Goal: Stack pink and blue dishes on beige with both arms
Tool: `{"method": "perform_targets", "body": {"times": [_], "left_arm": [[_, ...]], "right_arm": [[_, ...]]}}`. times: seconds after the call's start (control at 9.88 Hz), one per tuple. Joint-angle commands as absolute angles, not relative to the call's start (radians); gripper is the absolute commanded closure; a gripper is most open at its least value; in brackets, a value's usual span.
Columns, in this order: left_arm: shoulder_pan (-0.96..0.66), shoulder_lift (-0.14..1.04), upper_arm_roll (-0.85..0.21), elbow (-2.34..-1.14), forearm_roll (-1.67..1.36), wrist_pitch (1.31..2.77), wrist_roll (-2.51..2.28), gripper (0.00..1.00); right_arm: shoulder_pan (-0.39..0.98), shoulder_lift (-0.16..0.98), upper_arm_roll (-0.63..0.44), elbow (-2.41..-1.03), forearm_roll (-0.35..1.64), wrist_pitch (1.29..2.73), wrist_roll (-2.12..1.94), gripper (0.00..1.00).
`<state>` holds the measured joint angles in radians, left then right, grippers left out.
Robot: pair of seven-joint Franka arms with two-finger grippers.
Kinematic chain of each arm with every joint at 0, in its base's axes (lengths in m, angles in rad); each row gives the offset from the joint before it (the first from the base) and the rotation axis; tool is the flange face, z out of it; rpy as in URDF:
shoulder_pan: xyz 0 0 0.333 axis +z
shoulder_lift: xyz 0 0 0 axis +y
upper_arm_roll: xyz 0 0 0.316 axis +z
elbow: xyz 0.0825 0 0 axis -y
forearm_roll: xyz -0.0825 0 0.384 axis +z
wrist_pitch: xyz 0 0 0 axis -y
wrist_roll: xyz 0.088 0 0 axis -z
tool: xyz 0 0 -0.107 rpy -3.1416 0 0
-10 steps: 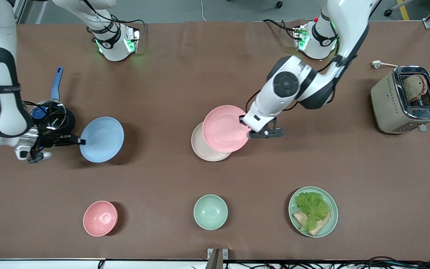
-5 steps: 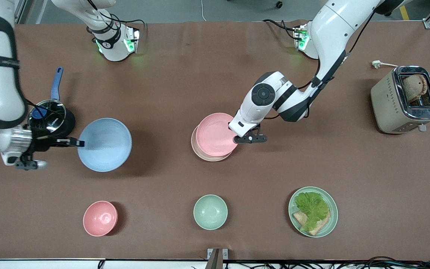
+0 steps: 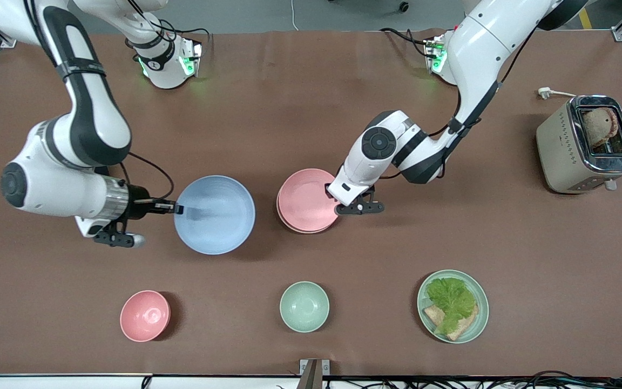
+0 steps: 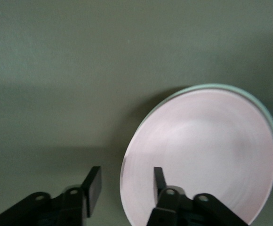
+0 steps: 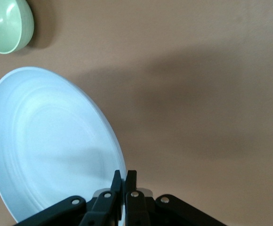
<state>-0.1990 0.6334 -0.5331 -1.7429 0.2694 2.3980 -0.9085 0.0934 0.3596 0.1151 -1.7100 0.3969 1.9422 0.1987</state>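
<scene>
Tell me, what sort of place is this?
Probably a robotics lab set up as a mock kitchen: two robot arms work plates on a brown table, beside a toaster and a plate of lettuce and bread; cables and metal framing edge the scene.

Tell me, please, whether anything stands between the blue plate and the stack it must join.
No object lies between them. The right pincer holds the blue plate beside the pink plate. The left pincer, open at that plate's rim, might need to withdraw.

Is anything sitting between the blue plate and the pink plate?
No. In the front view only bare table separates the blue plate, held by the right gripper, from the pink plate.
</scene>
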Motion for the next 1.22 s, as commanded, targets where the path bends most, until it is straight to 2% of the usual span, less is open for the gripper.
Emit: {"method": "perform_targets", "body": {"times": [0.0, 0.41, 0.91, 1.11], "left_arm": [[-0.126, 0.545, -0.532, -1.683, 0.296, 2.267, -0.913, 0.0], [-0.007, 0.447, -0.537, -1.421, 0.295, 1.875, -0.766, 0.0], [0.127, 0.204, -0.532, -1.411, 0.258, 1.663, -0.444, 0.0], [0.088, 0.115, -0.412, -1.434, 0.206, 1.584, -0.269, 0.0]], "right_arm": [[0.09, 0.337, 0.194, -1.782, 0.377, 2.014, 0.277, 1.0], [0.106, 0.379, 0.357, -1.848, 0.377, 2.222, 0.432, 1.0], [0.164, 0.483, 0.443, -1.966, 0.377, 2.521, 0.456, 0.98], [0.179, 0.506, 0.443, -1.97, 0.377, 2.546, 0.456, 0.98]]}}
